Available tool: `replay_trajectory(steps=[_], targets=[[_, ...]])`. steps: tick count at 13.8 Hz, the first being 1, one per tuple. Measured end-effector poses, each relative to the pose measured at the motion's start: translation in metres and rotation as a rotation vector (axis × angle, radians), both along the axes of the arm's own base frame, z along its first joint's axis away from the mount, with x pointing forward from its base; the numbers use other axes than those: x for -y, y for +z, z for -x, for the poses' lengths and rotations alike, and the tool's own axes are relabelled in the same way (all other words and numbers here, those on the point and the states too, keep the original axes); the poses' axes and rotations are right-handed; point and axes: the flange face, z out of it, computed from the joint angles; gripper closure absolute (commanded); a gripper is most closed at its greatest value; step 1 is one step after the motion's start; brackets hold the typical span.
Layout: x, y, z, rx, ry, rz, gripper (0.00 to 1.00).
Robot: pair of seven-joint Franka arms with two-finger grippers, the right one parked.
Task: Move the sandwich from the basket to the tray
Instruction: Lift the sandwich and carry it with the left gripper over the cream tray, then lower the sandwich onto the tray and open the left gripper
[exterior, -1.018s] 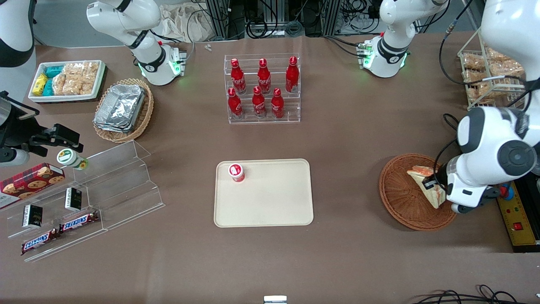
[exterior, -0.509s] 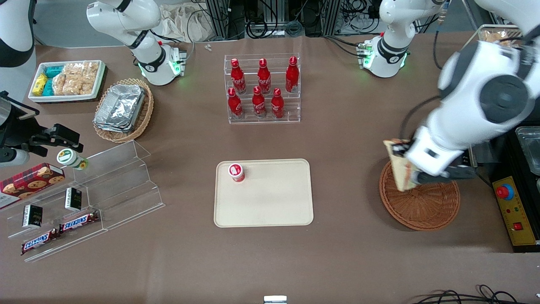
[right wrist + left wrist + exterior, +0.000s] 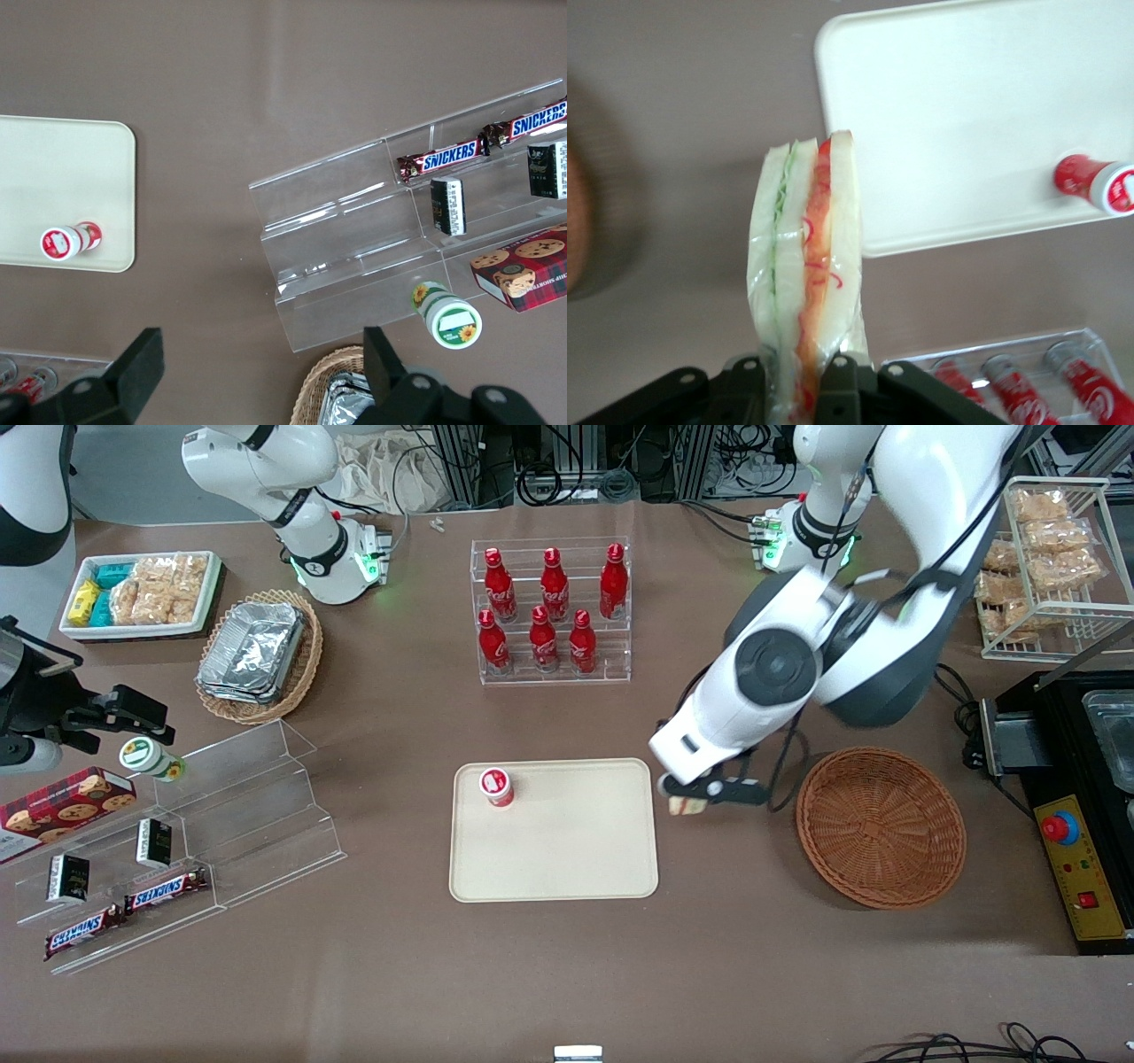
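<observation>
Gripper: the left arm's gripper (image 3: 687, 804) is seen in the air above the table, between the tray and the basket, just beside the tray's edge; its fingers (image 3: 833, 390) are clamped on the sandwich.

Sandwich: the sandwich (image 3: 804, 266) is held by its lower end and carried clear of the table – only a small corner of it is seen in the front view (image 3: 686, 806). In the left wrist view, pale bread, a red filling stripe and a thin green layer are shown under clear wrap.

Basket: the round reddish-brown wicker basket (image 3: 881, 827) is seen toward the working arm's end of the table, with nothing in it.

Tray: the cream-beige tray (image 3: 567, 850) is laid flat near the table's middle. 1 small red bottle with a white cap (image 3: 497, 786) is seen on it, near the corner toward the parked arm's end.

Bottle rack: 6 red bottles (image 3: 554, 607) are held in a clear stepped rack, farther from the front camera than the tray.

Parked arm's end: foil containers in a tan wicker basket (image 3: 257, 654), a white box of snacks (image 3: 142, 593) and a clear stepped stand (image 3: 204, 841) with 2 Snickers bars (image 3: 124, 912) are seen there.

Wire rack: wrapped crispy snacks are held in a wire rack (image 3: 1045, 567) toward the working arm's end.
</observation>
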Motion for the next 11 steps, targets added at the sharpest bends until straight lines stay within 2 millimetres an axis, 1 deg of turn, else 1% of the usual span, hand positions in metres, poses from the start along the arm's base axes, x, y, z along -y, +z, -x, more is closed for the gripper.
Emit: replay_trajectory(steps=[1, 3, 5, 6, 8, 11], targets=[[0.013, -0.023, -0.004, 0.011, 0.014, 0.009, 1.00], [0.041, -0.063, -0.007, 0.027, 0.035, 0.000, 1.00], [0.057, -0.091, -0.011, 0.041, 0.043, -0.010, 1.00], [0.061, -0.102, -0.014, 0.050, 0.046, -0.004, 1.00], [0.059, -0.122, -0.022, 0.059, 0.058, 0.009, 1.00], [0.059, -0.142, -0.027, 0.069, 0.065, 0.022, 1.00]])
